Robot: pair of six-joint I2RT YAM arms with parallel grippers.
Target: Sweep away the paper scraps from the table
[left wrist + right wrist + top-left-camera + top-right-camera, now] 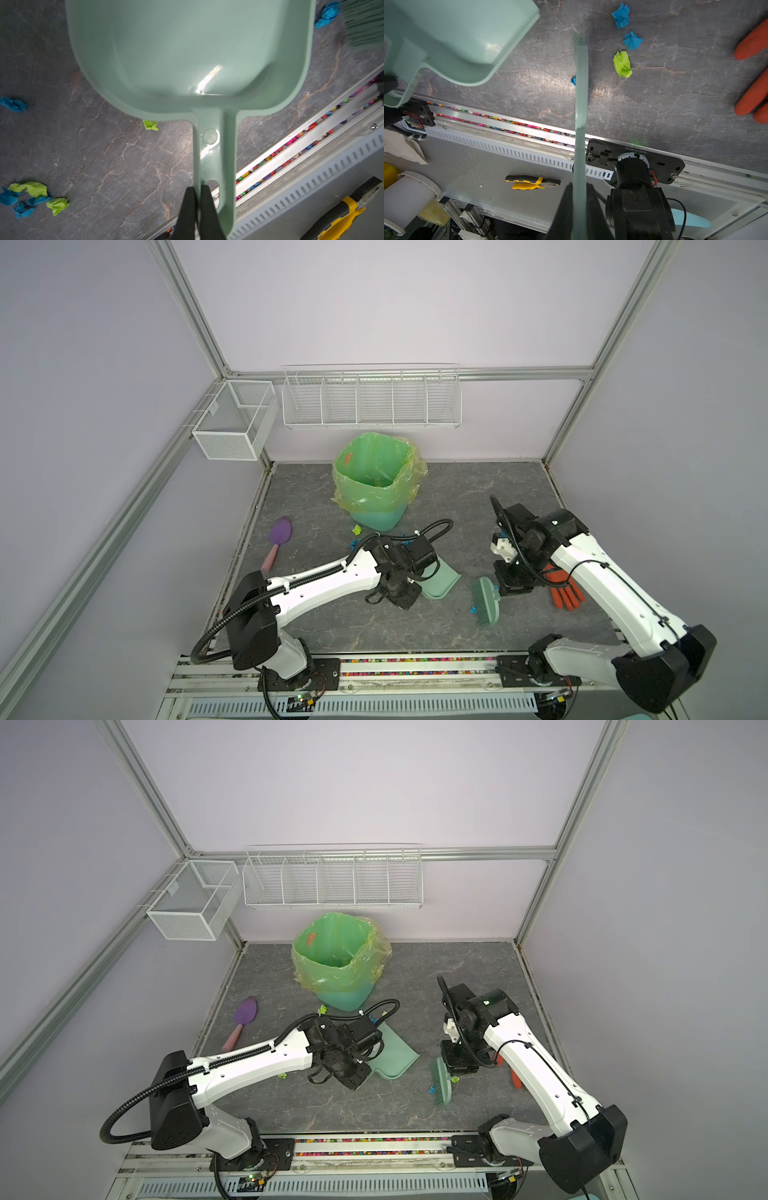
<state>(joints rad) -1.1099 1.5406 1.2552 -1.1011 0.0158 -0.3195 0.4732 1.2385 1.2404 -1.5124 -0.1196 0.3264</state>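
Left gripper (197,190): jaws pinched tight on one side rail of the dustpan (187,52) handle, by its hang-hole end.
Right gripper (579,187): jaws clamped on the brush (581,83) handle. We see the brush edge-on.
Dustpan: empty, mouth opens twd the back right. It looks lifted off the table (374,626), but we can't tell for sure.
Paper scraps (622,64): one lime + two blue lie just beside the brush, on the side away from the pan, twd the orange glove (751,93). One small blue bit touches the bristles on the pan side.
Bunch (31,197): more blue + lime bits near the bin (374,489) base, behind the left arm, well apart from the brush.
Key relation: the brush stands btwn those three scraps and the pan. Its long axis runs from the jaws twd the front rail, broadside to the line from scraps to pan.
Nearer arm: the right, w/ the brush, is nearer the three. The left, w/ the pan, is nearer the bin-side lot.
Next, our guess: get the pan lip down on the table, then drag the brush sideways twd it.
Risk: the bits are light and may skip round the brush ends or slide under a raised lip.
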